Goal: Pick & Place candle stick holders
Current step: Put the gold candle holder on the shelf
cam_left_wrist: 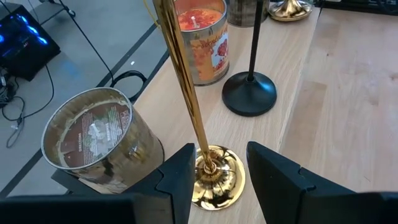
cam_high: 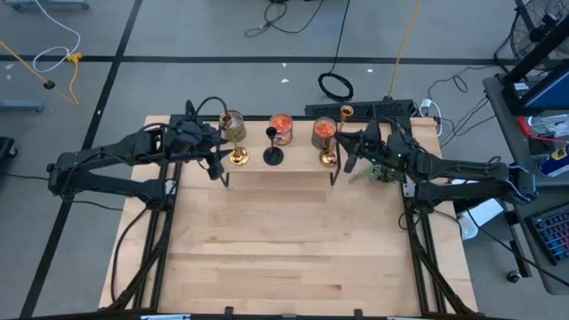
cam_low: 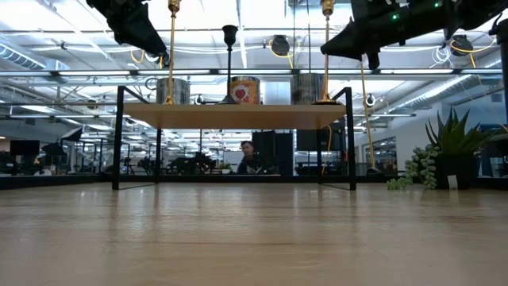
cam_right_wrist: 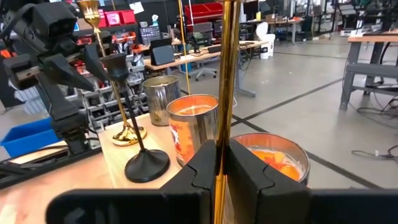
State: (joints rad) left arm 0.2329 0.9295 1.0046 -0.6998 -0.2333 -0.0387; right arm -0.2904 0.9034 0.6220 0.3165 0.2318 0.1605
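Three candle stick holders stand by their round bases on a raised wooden shelf point(cam_high: 280, 169) at the table's far side: a left gold one point(cam_high: 238, 157), a black one point(cam_high: 273, 156) and a right gold one point(cam_high: 329, 158). My left gripper point(cam_left_wrist: 217, 171) is open. Its fingers stand beside the left gold holder's stem point(cam_left_wrist: 198, 134), about halfway up, without visibly touching it. My right gripper point(cam_right_wrist: 222, 168) is shut on the right gold holder's stem. All three holders also show in the low view, the left gold one point(cam_low: 171, 56), the black one point(cam_low: 230, 63) and the right gold one point(cam_low: 326, 56). My right gripper pinches the right gold holder's stem point(cam_right_wrist: 224, 112) between its two fingers. The fingers come about level from the table's right side and lie across the stem. The holder stands upright, its base point(cam_low: 326, 100) on the shelf.
Three candle jars stand behind the holders on the shelf: a silver one point(cam_high: 233, 126), an orange-filled one point(cam_high: 281, 129) and another orange-filled one point(cam_high: 324, 132). A small green plant point(cam_high: 382, 171) sits under my right arm. The shelf stands on thin black legs point(cam_low: 117, 139). Bare wood lies toward the near edge.
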